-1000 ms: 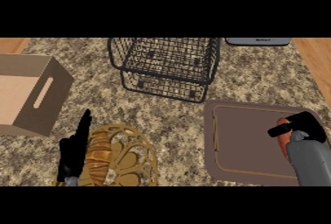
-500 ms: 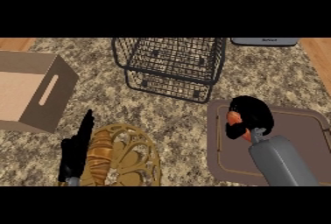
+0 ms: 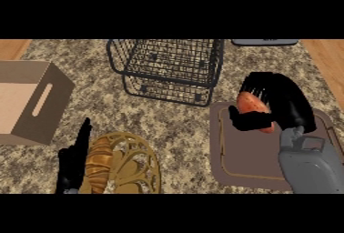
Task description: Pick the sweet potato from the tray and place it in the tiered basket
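Right hand [image 3: 279,107] curled around sweet potato [image 3: 251,103], above tray [image 3: 232,154]

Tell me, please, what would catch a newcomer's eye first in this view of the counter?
The right hand stands out first, curled round the orange sweet potato above the far edge of the brown tray at the right. Behind it, at the centre back, stands the black wire tiered basket. At the lower left, the left hand rests open beside a golden plate bearing a croissant.
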